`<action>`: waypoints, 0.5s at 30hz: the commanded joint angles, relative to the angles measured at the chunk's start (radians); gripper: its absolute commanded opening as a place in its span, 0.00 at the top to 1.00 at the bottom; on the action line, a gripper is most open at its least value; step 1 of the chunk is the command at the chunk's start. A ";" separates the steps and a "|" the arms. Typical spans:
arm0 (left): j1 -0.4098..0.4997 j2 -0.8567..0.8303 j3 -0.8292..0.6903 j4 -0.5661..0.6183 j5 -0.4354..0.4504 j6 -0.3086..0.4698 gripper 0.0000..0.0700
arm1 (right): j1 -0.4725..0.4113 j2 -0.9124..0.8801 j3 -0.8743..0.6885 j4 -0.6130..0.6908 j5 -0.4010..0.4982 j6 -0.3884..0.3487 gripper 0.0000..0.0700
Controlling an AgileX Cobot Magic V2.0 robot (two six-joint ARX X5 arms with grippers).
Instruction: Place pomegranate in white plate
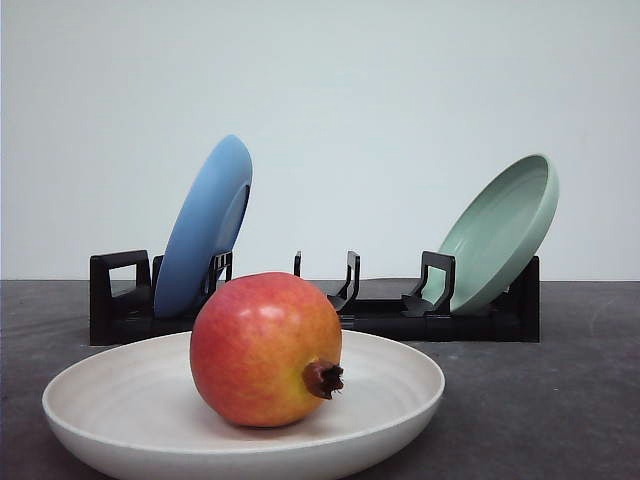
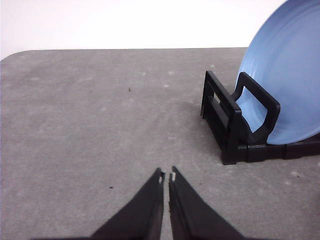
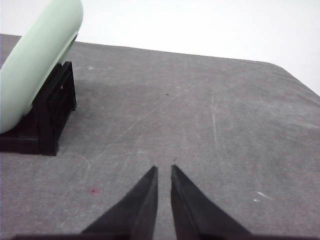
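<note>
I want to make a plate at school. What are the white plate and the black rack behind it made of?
The white plate looks like matte ceramic or stoneware: a dull off-white surface with faint rings inside, though it could be molded plastic. The black rack looks like hard plastic, with smooth, evenly dark, blocky molded bars. The pomegranate sitting in the plate is glossy, with a bright highlight on its skin.

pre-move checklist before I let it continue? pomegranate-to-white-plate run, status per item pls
1. Pomegranate inside the white plate: ok, it rests on the plate's inner surface, crown nub pointing to the side.
2. Fruit settled, not on the rim: ok.
3. Left gripper free of objects: ok, jaws shut on nothing, above bare table.
4. Right gripper free: ok, jaws nearly closed, nothing between them.
5. Blue plate and green plate seated in the black rack: ok, both leaning in slots.
6. Arm clearance from the white plate: cannot tell.
</note>
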 commanded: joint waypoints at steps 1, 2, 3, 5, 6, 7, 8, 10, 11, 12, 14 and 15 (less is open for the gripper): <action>0.001 -0.002 -0.011 0.000 0.003 0.006 1.00 | -0.002 -0.001 -0.003 0.007 0.004 -0.008 0.93; 0.001 -0.002 -0.011 0.000 0.003 0.006 1.00 | -0.002 -0.001 -0.003 0.007 0.004 -0.008 0.93; 0.001 -0.002 -0.011 0.000 0.003 0.006 1.00 | -0.002 -0.001 -0.003 0.007 0.004 -0.008 0.93; 0.001 -0.002 -0.011 0.000 0.003 0.006 1.00 | -0.002 -0.001 -0.003 0.007 0.004 -0.008 0.93; 0.001 -0.002 -0.011 0.000 0.003 0.006 1.00 | -0.002 -0.001 -0.003 0.007 0.004 -0.008 0.93; 0.001 -0.002 -0.011 0.000 0.003 0.006 1.00 | -0.002 -0.001 -0.003 0.007 0.004 -0.008 0.93; 0.001 -0.002 -0.011 0.000 0.003 0.006 1.00 | -0.002 -0.001 -0.003 0.007 0.004 -0.008 0.93; 0.001 -0.002 -0.011 0.000 0.003 0.006 1.00 | -0.002 -0.001 -0.003 0.007 0.004 -0.008 0.93; 0.001 -0.002 -0.011 0.000 0.003 0.006 1.00 | -0.002 -0.001 -0.003 0.007 0.004 -0.008 0.93; 0.001 -0.002 -0.011 0.000 0.003 0.006 1.00 | -0.002 -0.001 -0.003 0.007 0.004 -0.008 0.93; 0.001 -0.002 -0.011 0.000 0.003 0.006 1.00 | -0.002 -0.001 -0.003 0.007 0.004 -0.008 0.93; 0.001 -0.002 -0.011 0.000 0.003 0.006 1.00 | -0.002 -0.001 -0.003 0.007 0.004 -0.008 0.93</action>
